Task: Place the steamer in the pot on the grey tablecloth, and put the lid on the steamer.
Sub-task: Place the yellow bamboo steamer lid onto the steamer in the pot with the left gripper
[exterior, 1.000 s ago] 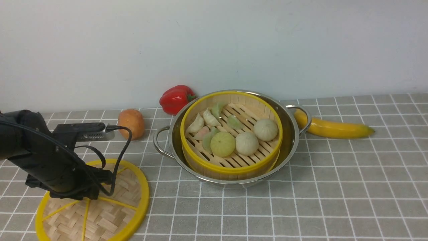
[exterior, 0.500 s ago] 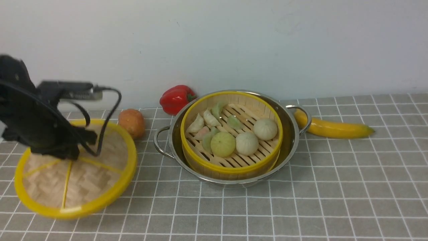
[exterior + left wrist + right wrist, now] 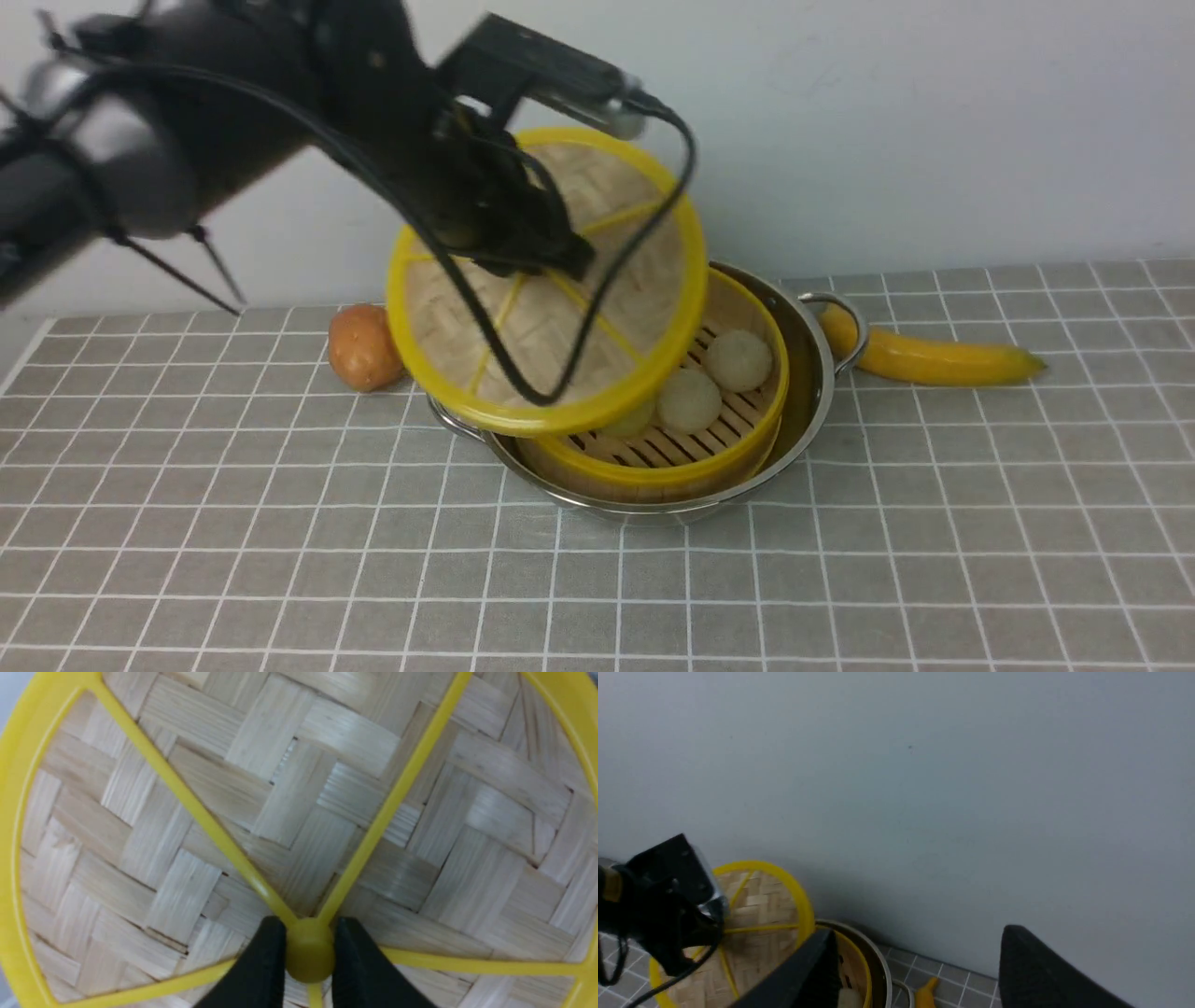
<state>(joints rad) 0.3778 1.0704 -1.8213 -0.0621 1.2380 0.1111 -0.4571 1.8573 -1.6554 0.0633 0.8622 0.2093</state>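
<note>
Presently the left gripper (image 3: 310, 933) pinches the central knob of the lid (image 3: 299, 812). Within the last second the lid has gone from lying flat on the grey tablecloth (image 3: 840, 560), at left, to hanging over the left part of the steamer (image 3: 691, 467), which is seated in the pot (image 3: 814, 373). Judged remaining: centre, level, lower. The lid is round and has no long axis. Its woven top tilts toward the camera, low edge nearest. The right gripper (image 3: 917, 935) is spread and empty.
</note>
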